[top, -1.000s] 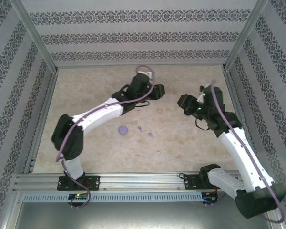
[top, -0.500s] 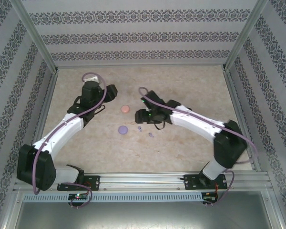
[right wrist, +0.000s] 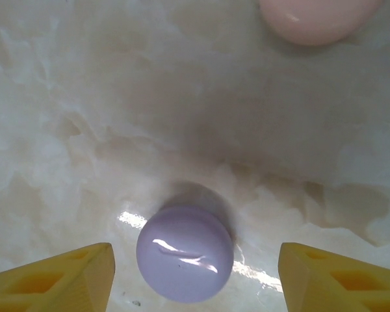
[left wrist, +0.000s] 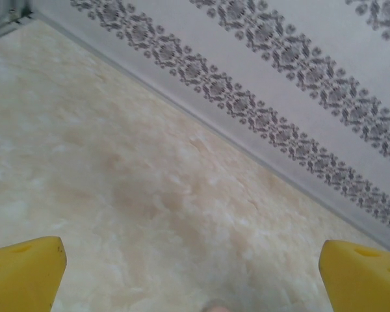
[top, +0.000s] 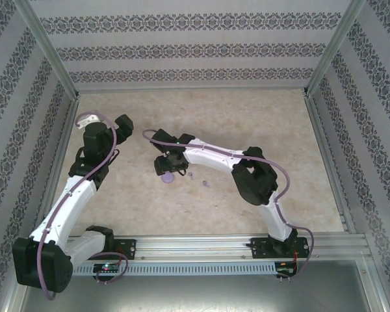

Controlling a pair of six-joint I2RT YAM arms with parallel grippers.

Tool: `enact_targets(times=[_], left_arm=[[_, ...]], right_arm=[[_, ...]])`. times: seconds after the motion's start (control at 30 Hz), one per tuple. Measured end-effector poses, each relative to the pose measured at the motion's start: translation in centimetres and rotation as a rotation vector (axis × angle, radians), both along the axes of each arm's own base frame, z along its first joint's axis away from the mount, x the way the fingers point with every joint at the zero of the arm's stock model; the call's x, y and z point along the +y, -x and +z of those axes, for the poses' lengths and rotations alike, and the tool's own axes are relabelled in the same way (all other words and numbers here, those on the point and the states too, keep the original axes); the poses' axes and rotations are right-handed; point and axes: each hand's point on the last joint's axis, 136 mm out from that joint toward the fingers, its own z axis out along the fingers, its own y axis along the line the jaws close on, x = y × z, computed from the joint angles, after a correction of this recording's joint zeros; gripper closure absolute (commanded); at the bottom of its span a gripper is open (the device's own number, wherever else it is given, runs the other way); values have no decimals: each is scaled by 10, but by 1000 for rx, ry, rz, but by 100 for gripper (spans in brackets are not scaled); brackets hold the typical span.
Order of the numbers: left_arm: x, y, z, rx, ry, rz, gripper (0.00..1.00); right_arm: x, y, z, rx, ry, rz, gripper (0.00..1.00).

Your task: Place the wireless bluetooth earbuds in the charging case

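Findings, largest item first.

The marbled table (top: pixel 260 117) is enclosed by a patterned wall (top: pixel 195 49) on its far, left and right sides.

My left arm (top: pixel 71 195) runs along the table's left edge. My right arm (top: pixel 214 156) reaches from its base at the near edge across to the left half of the table.

My left gripper (top: pixel 122 123) is near the left edge, toward the far left corner. In the left wrist view the left gripper (left wrist: pixel 195 272) has its yellow fingertips (left wrist: pixel 26 273) spread wide, with bare table between them; nothing is held.

My right gripper (top: pixel 164 165) hangs over the purple charging case (top: pixel 168 177). In the right wrist view the right gripper (right wrist: pixel 200 276) is parted. The round purple charging case (right wrist: pixel 185 253) sits between its fingers, lid closed, with table visible on both sides of it. There is no contact and no grip.

A pink charging case (right wrist: pixel 318 19), also closed, lies on the table beyond the purple one, apart from it.

A purple earbud (top: pixel 190 174) lies on the table just right of the purple case. A second purple earbud (top: pixel 206 183) lies a little further right. Both are outside any case and too small for detail.
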Motion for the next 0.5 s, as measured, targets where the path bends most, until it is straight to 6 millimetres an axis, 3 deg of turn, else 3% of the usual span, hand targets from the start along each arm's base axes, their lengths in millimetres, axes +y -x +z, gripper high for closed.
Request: enact_targets(times=[0.13,0.5], left_arm=[[14,5,-1,-8,30,48,1],[26,11,1,-14,77,112,1]], right_arm=[[1,5,-12,13,68,10,29],[4,9,-35,40,159,11,33]])
